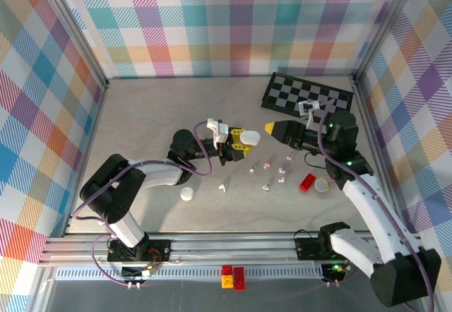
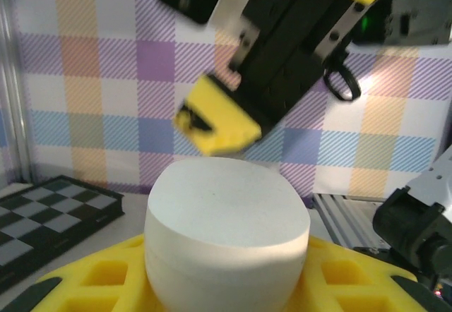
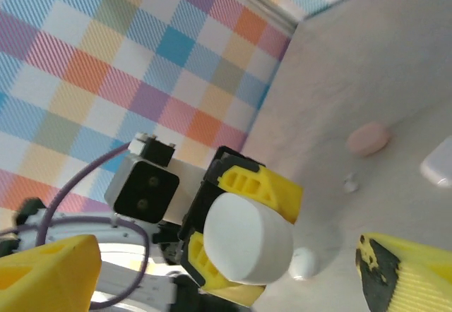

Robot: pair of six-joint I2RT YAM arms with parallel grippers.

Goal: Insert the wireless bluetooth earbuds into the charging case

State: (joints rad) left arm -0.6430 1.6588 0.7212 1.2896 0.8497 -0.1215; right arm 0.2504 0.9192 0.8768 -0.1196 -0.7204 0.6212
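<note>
My left gripper [image 1: 239, 145] is shut on a white pebble-like charging case [image 1: 249, 138], held above the table with its lid closed. The left wrist view shows the case [image 2: 226, 227] sitting between yellow fingers [image 2: 85, 284]. My right gripper [image 1: 272, 128] hovers just right of the case, open, with nothing between its yellow fingertips [image 3: 53, 270]; the case [image 3: 247, 238] lies ahead of that gap. Several tiny earbuds [image 1: 267, 163] are scattered on the table below both grippers, one white earbud [image 1: 223, 183] further left.
A chessboard [image 1: 307, 93] lies at the back right. A red block [image 1: 307, 182] and a small round case [image 1: 322, 185] sit by the right arm. A white round piece [image 1: 186, 194] rests front left. A pale pink pebble-like piece [image 3: 367, 138] lies on the table.
</note>
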